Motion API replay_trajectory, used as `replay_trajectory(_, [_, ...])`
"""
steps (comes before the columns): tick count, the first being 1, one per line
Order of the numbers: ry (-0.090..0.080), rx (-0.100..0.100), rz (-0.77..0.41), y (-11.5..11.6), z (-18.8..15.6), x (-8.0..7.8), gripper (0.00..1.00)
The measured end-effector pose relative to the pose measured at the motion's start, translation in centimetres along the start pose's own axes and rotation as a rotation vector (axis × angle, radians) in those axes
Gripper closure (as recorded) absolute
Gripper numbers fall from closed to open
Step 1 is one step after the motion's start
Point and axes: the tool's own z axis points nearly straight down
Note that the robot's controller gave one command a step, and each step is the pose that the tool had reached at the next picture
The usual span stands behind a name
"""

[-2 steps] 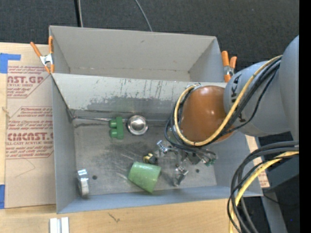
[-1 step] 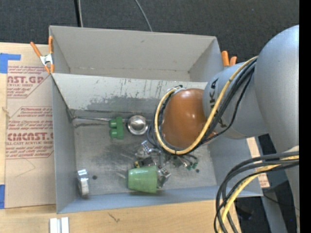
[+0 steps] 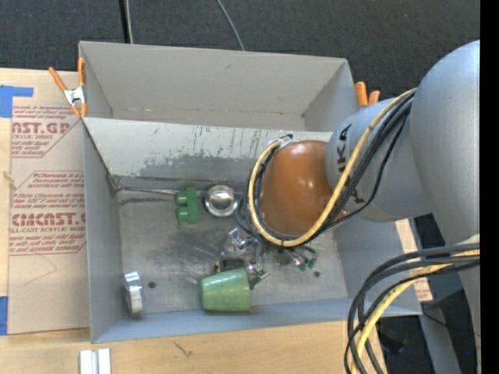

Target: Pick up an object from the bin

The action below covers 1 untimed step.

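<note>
Cup (image 3: 226, 293) is the thing to mind: pale green, tipped on its side, lying near the front wall of the bin (image 3: 101, 240), about midway along it. Your gripper (image 3: 248, 262) hangs just above and behind the cup's upper edge, close enough that they may be touching, though you cannot be sure from this angle. Whether the gripper is spread or closed cannot be told either; the metal parts under the orange cover (image 3: 292, 189) run together, and nothing shows clearly held.

If the cup is your pick, I judge you should confirm the opening before going lower. A cup on its side is likely to roll, so come down square across its body rather than on the rim, and let the front wall stop it from sliding away. Keep the descent slow, since the floor is close beneath.

Farther back, well apart from the gripper, a green block (image 3: 187, 206) sits just beside a shiny round metal piece (image 3: 221, 200). A small silver cap (image 3: 132, 293) lies alone in the front left corner. None of them should crowd your approach.
</note>
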Motion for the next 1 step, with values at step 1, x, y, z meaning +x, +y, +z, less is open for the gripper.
replay_trajectory(1, [0.016, -0.015, -0.676, 0.09, -13.92, -0.51, 1.0])
